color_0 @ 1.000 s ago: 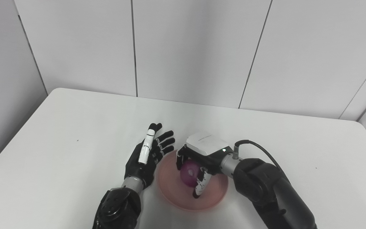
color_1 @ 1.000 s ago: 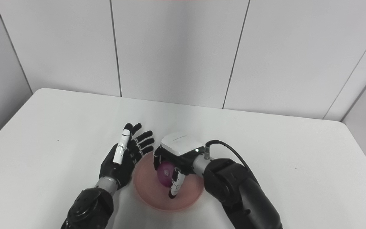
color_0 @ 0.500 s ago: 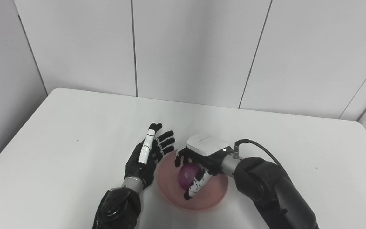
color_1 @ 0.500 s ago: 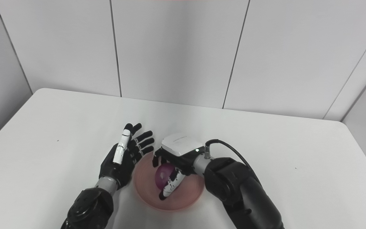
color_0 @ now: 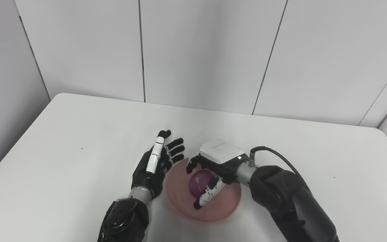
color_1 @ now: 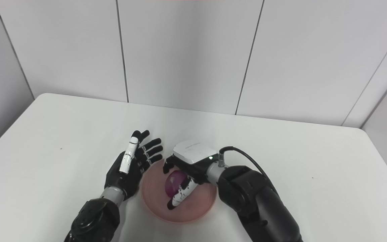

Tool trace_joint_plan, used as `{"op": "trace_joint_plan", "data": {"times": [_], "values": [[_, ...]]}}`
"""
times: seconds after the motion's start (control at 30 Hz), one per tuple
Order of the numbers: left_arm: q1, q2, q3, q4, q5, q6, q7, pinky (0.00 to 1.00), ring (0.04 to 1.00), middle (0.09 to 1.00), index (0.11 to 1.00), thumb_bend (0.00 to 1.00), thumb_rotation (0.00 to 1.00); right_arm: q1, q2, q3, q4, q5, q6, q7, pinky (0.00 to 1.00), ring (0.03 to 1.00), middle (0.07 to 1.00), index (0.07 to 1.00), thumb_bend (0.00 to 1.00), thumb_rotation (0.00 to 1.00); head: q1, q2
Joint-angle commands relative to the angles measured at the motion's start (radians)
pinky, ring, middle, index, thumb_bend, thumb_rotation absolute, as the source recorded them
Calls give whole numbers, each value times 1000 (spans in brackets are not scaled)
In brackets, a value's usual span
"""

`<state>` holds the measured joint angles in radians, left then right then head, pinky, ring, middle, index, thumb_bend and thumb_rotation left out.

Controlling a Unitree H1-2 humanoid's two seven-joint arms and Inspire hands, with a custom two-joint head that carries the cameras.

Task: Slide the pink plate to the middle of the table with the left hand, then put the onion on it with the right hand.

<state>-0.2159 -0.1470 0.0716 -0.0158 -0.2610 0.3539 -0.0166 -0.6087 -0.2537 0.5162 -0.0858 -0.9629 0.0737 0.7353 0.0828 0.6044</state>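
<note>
- The purple onion (color_0: 198,180) lies in the pink plate (color_0: 228,205) near the middle of the white surface (color_0: 79,141), resting on the plate's floor toward its far side.
- The right hand (color_0: 213,168) arches over the onion, its white back plate uppermost and its dark fingers (color_0: 190,164) curled down around the onion's far side.
- The thumb (color_0: 208,194), white with black spots, stretches out low along the onion's near right flank, its black tip over the plate's floor.
- Compared with a second ago, the thumb has swung from pointing nearly straight down to lying outward and flatter, and the hand has shifted a little to the right; the onion now shows more of its skin between fingers and thumb.
- Whether the right hand is gripping the onion or has let it go cannot be told: the fingers sit close round it, but the contact itself is hidden.
- The left hand (color_1: 133,164) is in the same place as a second ago, just beside the plate's left rim, palm turned toward the plate, fingers spread and straight, holding nothing.
- A black cable (color_0: 274,156) loops from the right wrist over the dark forearm.
- Grey wall panels (color_0: 207,50) stand behind the surface.
</note>
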Motion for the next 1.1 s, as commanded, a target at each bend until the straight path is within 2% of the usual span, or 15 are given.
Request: {"op": "trace_joint_plan", "data": {"times": [0.0, 0.03, 0.13, 0.2, 0.33, 0.43, 0.57, 0.6, 0.67, 0.77, 0.87, 0.93, 1.07], "values": [[-19, 3, -3, -13, -10, 2, -7, 801, 801, 790, 904, 595, 807, -55, -7, -27, -44, 13, -15, -31, 576, 666, 728, 679, 1000, 475, 0, 0], [-18, 3, -3, -13, -11, 3, -7, 805, 802, 793, 906, 596, 808, -55, -7, -30, -46, 17, -12, -30, 540, 658, 725, 680, 1000, 477, 0, 0], [-15, 3, -3, -12, -13, -1, -10, 800, 796, 793, 906, 599, 801, -58, -10, -64, -60, 55, -2, -31, 518, 669, 741, 685, 1000, 511, 0, 0], [-16, 2, -2, -9, -12, -4, -9, 798, 792, 789, 906, 603, 798, -54, -3, -113, -63, 111, 10, -54, 518, 671, 735, 682, 1000, 517, -3, -3], [-16, 0, -2, -8, -13, -6, -9, 800, 793, 787, 897, 599, 790, -53, 10, -193, -59, 214, 21, -86, 596, 702, 722, 682, 1000, 475, -4, -3], [-15, 1, -2, -8, -10, -5, -8, 806, 798, 789, 898, 604, 790, -51, 21, -273, -55, 320, 51, -110, 623, 719, 730, 686, 1000, 469, -5, -3], [-15, 2, -2, -1, -11, -13, -12, 814, 797, 787, 898, 605, 790, -40, 30, -343, -54, 425, 86, -137, 562, 688, 743, 707, 997, 487, -6, -4], [-15, 2, -2, -2, -12, -12, -12, 816, 799, 789, 899, 604, 789, -28, 33, -357, -52, 447, 79, -159, 547, 673, 741, 712, 989, 506, -6, -4], [-15, 2, -3, -4, -9, -10, -11, 812, 801, 793, 900, 604, 787, 3, 44, -375, -58, 466, 87, -204, 541, 660, 738, 731, 958, 611, -10, -4], [-16, 3, -3, -2, -5, -17, -10, 816, 801, 794, 904, 601, 790, 69, 81, -416, -75, 526, 125, -266, 608, 724, 786, 786, 922, 784, -14, -4], [-16, 5, -3, 1, 0, -20, -8, 804, 793, 788, 896, 598, 790, 132, 138, -479, -82, 637, 148, -324, 709, 811, 842, 838, 830, 839, -22, -3], [-16, 8, -3, 3, 2, -28, -10, 796, 789, 784, 891, 597, 787, 172, 169, -512, -73, 698, 144, -361, 750, 845, 866, 860, 820, 850, -24, -4], [-14, 9, 1, 4, 0, -43, -11, 786, 786, 784, 877, 612, 756, 247, 218, -552, -57, 769, 152, -438, 839, 902, 924, 915, 798, 939, -32, -1]]}}
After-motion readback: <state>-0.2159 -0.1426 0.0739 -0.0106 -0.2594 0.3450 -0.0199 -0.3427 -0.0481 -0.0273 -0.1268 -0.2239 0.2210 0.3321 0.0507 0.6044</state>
